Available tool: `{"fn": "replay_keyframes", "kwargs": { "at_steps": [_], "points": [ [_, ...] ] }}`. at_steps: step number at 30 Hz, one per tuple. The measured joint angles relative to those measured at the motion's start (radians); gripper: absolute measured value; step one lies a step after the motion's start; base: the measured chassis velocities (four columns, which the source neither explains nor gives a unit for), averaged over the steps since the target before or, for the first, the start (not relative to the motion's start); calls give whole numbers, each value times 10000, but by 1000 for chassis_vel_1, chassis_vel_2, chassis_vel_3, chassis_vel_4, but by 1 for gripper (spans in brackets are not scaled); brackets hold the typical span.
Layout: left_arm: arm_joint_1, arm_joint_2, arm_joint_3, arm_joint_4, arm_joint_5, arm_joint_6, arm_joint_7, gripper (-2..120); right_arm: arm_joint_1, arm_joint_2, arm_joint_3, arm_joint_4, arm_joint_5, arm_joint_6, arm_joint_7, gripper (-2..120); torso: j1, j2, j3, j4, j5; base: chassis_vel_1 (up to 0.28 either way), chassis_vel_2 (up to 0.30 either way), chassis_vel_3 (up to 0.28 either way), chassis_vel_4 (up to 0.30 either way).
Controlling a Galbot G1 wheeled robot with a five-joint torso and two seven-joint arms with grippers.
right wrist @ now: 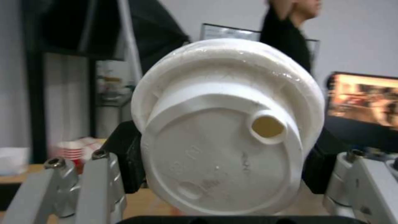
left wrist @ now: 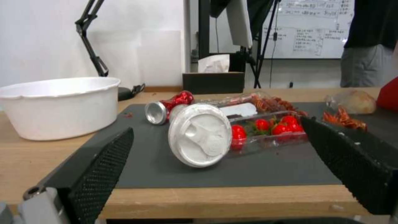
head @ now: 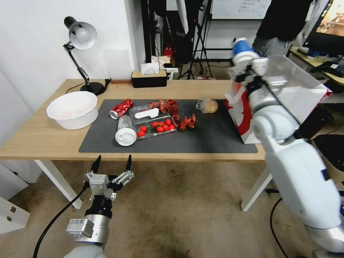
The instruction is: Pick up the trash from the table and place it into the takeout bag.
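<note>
While the right gripper (head: 247,66) is raised at 1 o'clock above the takeout bag (head: 286,104), its fingers are clamped on the blue cup (head: 242,48), white lid (right wrist: 228,130) facing the wrist camera; left gripper (head: 111,165) hangs low at 7 o'clock, off the table's (head: 39,139) near edge, fingers spread apart, holding nothing; on the grey mat (head: 215,136) at centre: clear cup (head: 125,130) lying on its side, crushed red can (head: 121,108) just beyond it at 11 o'clock, clear tray (head: 156,123) with red tomatoes, crayfish shells (head: 188,122), small clear bag (head: 208,105) toward 1 o'clock; white bowl (head: 73,109) at 9 o'clock beside the mat.
</note>
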Motion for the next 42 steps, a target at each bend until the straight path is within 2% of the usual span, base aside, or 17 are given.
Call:
{"fn": "replay_keyframes", "kwargs": {
  "at_steps": [10,13,14,17,24,33,42],
  "points": [
    [26,-17,23,0,31,5,0,100,-206,-502,738,228,187,-778,779,68,0,0,-1,0,-2,0,0,0,0],
    [35,-68,87,2,91,8,4,100,-429,-588,952,148,302,-948,810,86,0,0,0,1,-1,0,0,0,0],
    [35,-68,87,2,91,8,4,100,-429,-588,952,148,302,-948,810,86,0,0,0,1,-1,0,0,0,0],
    [86,-92,16,-48,117,10,7,100,-614,-523,1054,100,360,-952,763,99,0,0,0,1,-1,0,0,0,0],
    [151,-120,-17,-91,117,1,7,100,-643,-517,1051,105,373,-934,661,100,-1,0,0,1,-2,0,0,0,0],
    [127,-110,-32,-101,116,-3,12,100,-705,-581,1062,470,785,-459,589,100,0,0,0,1,-2,0,0,0,0],
    [41,-98,-27,-61,96,-2,12,100,-1312,-610,1045,1370,1340,53,-227,100,-1,0,0,1,-3,0,0,0,0]
  ]
}}
